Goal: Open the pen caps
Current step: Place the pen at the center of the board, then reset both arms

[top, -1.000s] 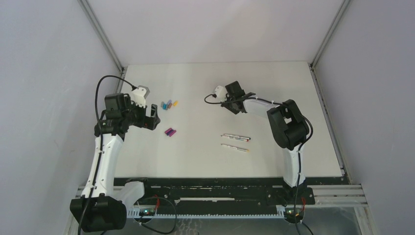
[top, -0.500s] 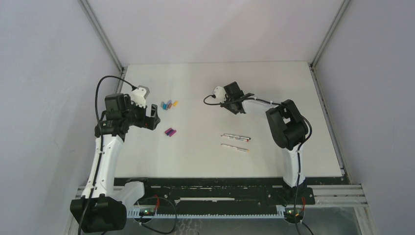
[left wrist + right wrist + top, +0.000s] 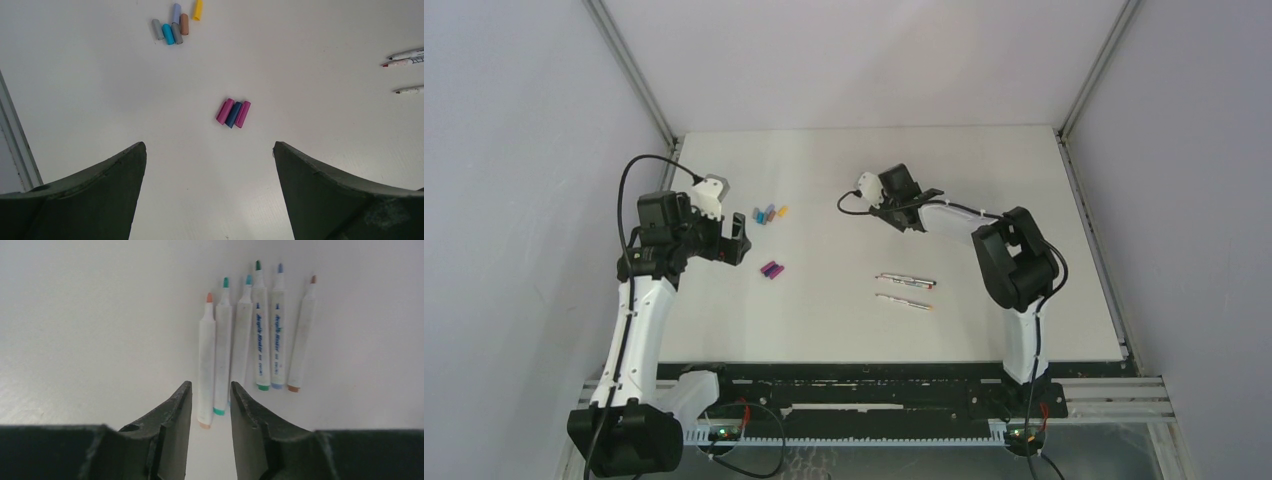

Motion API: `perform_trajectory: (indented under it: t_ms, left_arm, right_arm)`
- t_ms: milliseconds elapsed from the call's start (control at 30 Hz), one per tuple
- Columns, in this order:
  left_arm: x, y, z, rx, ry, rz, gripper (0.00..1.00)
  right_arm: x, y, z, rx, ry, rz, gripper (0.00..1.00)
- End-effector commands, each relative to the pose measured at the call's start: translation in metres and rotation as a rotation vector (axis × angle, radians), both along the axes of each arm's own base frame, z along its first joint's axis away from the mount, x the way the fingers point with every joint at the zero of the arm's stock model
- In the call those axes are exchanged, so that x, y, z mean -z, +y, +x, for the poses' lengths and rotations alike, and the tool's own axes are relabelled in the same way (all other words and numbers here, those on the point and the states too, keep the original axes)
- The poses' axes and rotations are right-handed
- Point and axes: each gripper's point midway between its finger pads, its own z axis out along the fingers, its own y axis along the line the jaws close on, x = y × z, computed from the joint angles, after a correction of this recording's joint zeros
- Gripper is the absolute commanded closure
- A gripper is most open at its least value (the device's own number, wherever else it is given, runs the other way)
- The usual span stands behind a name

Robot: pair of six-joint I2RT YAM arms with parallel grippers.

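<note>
Three pen caps (image 3: 233, 113), magenta, blue and magenta, lie side by side ahead of my left gripper (image 3: 209, 150), which is wide open and empty above the table. Several more caps (image 3: 174, 27) lie farther off, also seen from above (image 3: 769, 212). My right gripper (image 3: 210, 390) is slightly open low over a row of several uncapped white pens (image 3: 260, 330). The ends of the orange-tipped pen (image 3: 206, 360) and the teal-tipped pen (image 3: 222, 350) show between its fingertips. More pens (image 3: 906, 281) lie mid-table.
The white table (image 3: 844, 320) has a metal frame rail (image 3: 15, 145) along its left edge, close to my left gripper (image 3: 736, 243). My right gripper (image 3: 902, 205) hides the pen row in the top view. Loose pens (image 3: 407, 52) reach the left wrist view's right edge.
My right gripper has shifted slightly left and away over the pen row. My left arm has not moved.
</note>
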Motion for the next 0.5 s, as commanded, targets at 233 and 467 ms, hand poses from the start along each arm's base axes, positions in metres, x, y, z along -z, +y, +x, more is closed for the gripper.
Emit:
perform_trajectory:
  t_ms: [233,467]
  left_arm:
    - [-0.014,0.008,0.000,-0.027,-0.118,0.039,0.00]
    - [-0.033,0.025,0.004,-0.130,-0.225,0.079,0.00]
  right_arm:
    - [-0.129,-0.011,0.013,0.122,-0.244,0.155,0.00]
    - [-0.180,-0.070,0.018,0.323,-0.273,0.319,0.00]
